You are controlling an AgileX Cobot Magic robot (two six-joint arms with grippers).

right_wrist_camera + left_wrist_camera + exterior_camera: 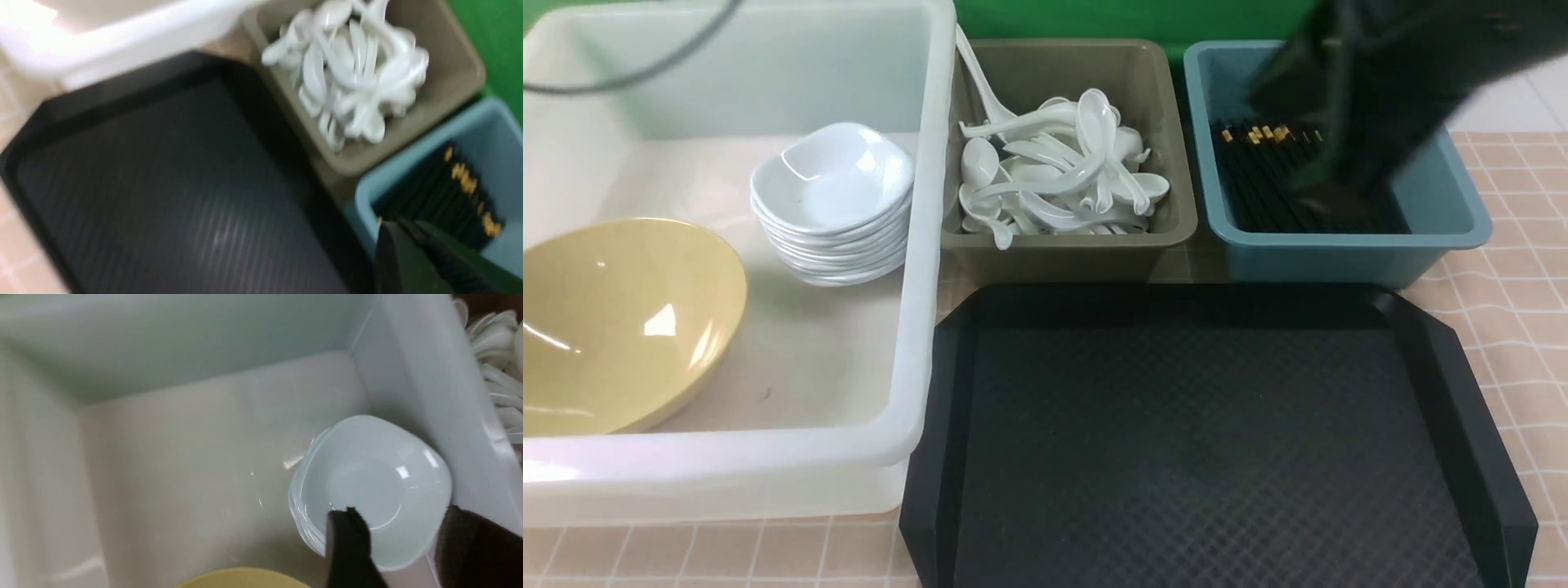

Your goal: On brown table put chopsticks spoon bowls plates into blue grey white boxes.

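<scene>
Big white tub [929,245] holds the yellow bowl [613,327] and plates [833,188] stack. Your left gripper [402,522] hangs over the top plate, jaws apart, gripping nothing. Best lift straight up, clear of the stack. Right gripper [402,234] is clenched over the chopsticks [1258,188] in the blue box [1339,257]. Only the left wrist view shows the left claw.

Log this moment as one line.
left fingers: apart over plates in white tub | right fingers: shut, over chopsticks in blue box | spoons: in grey box | bowl: in white tub
</scene>
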